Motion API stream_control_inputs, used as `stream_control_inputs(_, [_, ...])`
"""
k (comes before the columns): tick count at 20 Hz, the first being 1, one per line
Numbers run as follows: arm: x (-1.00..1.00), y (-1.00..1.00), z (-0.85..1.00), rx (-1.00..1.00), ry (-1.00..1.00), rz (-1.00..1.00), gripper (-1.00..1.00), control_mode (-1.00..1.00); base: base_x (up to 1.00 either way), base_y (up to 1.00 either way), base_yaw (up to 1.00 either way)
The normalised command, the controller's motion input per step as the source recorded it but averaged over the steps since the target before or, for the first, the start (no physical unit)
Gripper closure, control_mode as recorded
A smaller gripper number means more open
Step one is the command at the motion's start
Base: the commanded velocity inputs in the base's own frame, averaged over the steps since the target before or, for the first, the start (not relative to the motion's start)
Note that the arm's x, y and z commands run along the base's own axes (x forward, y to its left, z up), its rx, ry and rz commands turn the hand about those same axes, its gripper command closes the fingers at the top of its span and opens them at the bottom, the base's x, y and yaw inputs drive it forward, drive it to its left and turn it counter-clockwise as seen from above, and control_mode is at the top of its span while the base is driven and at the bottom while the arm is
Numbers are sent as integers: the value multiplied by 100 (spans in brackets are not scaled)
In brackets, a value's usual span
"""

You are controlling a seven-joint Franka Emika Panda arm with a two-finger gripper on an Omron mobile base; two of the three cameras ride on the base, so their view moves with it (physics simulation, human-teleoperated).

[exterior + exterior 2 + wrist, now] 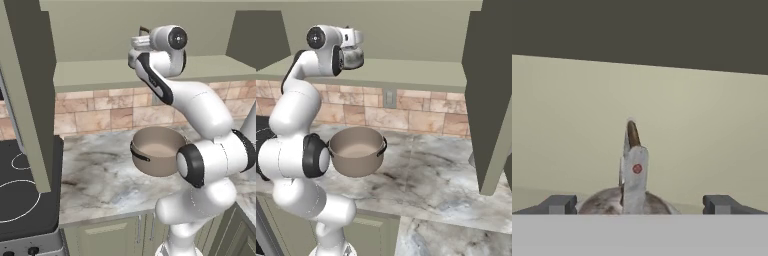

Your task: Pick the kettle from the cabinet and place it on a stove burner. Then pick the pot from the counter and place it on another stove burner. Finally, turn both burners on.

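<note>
Gripper [640, 204] wide open, nothing held, jaws standing either side of the kettle [353, 57] up inside the cabinet [406, 70]. Kettle sits on the pale shelf, toward its left end in the right base view, partly hidden by the wrist. Hand view looks along the gripper: kettle's rounded top low between the 2 fingertips [559, 204], handle [633, 165] rising edge-on right in the middle.

Handling guess: small, rigid, shiny metal, probably light but slick on the rounded body; a pinch on the body could slip. Better hold looks like the arched handle, thin and stiff, already centred between the jaws; cannot tell if the fingers are far enough forward to catch it.

Pot [156, 150] sits on the counter [100, 175], mid-depth, nearer the back wall than the front edge, open top, dark loop handle facing left. Wider and likely heavier than the kettle.

Cooktop [22, 200] at the counter's left end, 2 white-ringed burners [17, 200] bare. Open cabinet door [491, 100] hangs over the counter's right side; brick backsplash [421, 117] behind.
</note>
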Motion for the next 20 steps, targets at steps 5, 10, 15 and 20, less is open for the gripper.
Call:
stream_control_inputs(5, [19,0,0,0,0,0,-100,-100,0,0,0])
stream_control_inputs(10, [17,5,0,0,2,0,100,-100,0,0,0])
stream_control_inputs(15, [0,1,0,0,3,0,100,-100,0,0,0])
stream_control_inputs(20, [0,0,-2,0,1,0,100,-100,0,0,0])
